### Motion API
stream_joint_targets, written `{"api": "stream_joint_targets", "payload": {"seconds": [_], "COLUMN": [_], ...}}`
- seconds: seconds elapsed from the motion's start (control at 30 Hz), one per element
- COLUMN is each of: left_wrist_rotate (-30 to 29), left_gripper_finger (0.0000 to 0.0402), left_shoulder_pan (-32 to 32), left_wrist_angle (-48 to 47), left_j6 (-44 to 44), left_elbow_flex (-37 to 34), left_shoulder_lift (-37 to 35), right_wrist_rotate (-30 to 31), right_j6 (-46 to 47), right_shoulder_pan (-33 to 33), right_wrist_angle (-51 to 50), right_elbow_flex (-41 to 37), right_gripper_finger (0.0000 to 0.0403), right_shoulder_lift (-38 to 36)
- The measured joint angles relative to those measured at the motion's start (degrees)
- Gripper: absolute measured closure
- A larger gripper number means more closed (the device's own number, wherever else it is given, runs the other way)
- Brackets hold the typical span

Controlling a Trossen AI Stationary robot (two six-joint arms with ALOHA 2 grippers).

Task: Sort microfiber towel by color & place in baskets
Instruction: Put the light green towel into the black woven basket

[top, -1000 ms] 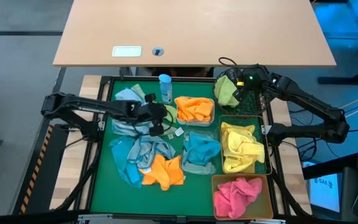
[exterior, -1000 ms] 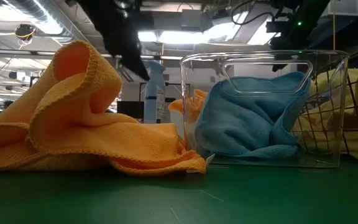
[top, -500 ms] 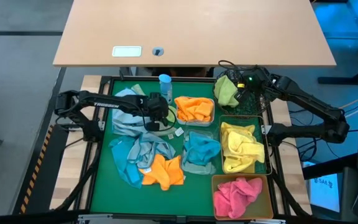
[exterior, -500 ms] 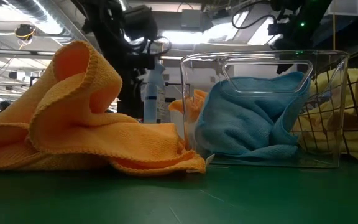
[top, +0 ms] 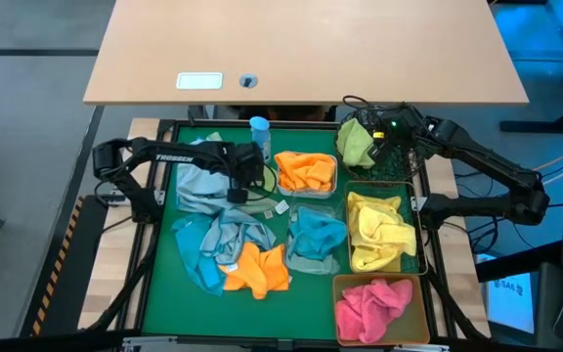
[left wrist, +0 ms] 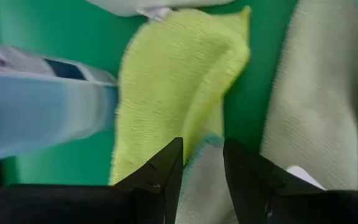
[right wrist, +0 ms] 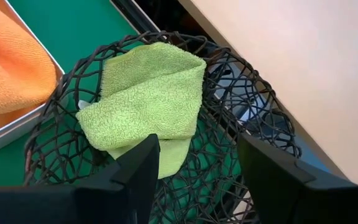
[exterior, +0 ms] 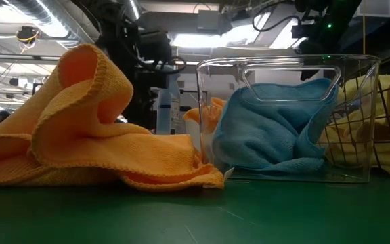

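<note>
Five baskets stand on the green counter [top: 159, 284] in the high view. The rectangular wire basket [top: 417, 240], at the right of the frame, holds yellow towels [top: 379, 230]. Below it, at the lower right, the amber tub [top: 423, 313] holds pink towels [top: 371, 305]. The clear tub [top: 306, 262] in the middle holds a teal towel [top: 317, 233], and the white tub [top: 332, 188] above it holds orange towels [top: 306, 171]. The black round wire-mesh basket [top: 399, 161], at the upper right, holds a light green towel [top: 356, 143].

A loose heap of grey-blue towels [top: 225, 235] lies left of the middle, with one orange towel [top: 255, 269] at its lower edge. A small light green towel [left wrist: 166, 81] lies on the green surface near the blue-capped bottle [top: 259, 137].

The left claw [left wrist: 202, 165] is above this loose green towel, its fingers apart and holding nothing. The right claw [right wrist: 197, 162] is over the black basket, open wide and empty, with the green towel between and beyond its fingers.
</note>
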Motion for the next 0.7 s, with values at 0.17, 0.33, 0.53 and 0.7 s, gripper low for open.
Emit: {"api": "stream_joint_targets", "payload": {"seconds": [0.17,0.33,0.53,0.7], "left_wrist_rotate": [1.11,1.05,0.03,-0.36], "left_gripper_finger": [0.0301,0.0363,0.0398,0.0400], "left_shoulder_pan": [0.64,0.57,0.55,-1.37], "left_wrist_angle": [-2.60,-2.59,-2.18,-2.72], "left_j6": [-0.01,-0.35,-2.04,-3.21], "left_elbow_flex": [0.00,0.00,0.00,0.60], "left_shoulder_lift": [0.14,0.14,0.14,-1.49], "right_wrist_rotate": [-0.55,-5.24,-13.22,-21.84], "right_j6": [0.00,0.02,0.04,0.03], "right_shoulder_pan": [0.00,0.00,0.00,0.00], "right_wrist_angle": [0.00,0.05,0.37,1.48], "right_elbow_flex": [0.00,0.00,0.00,0.00], "right_gripper_finger": [0.0187,0.0187,0.0187,0.0187], "right_shoulder_lift": [0.00,0.00,0.00,0.00]}}
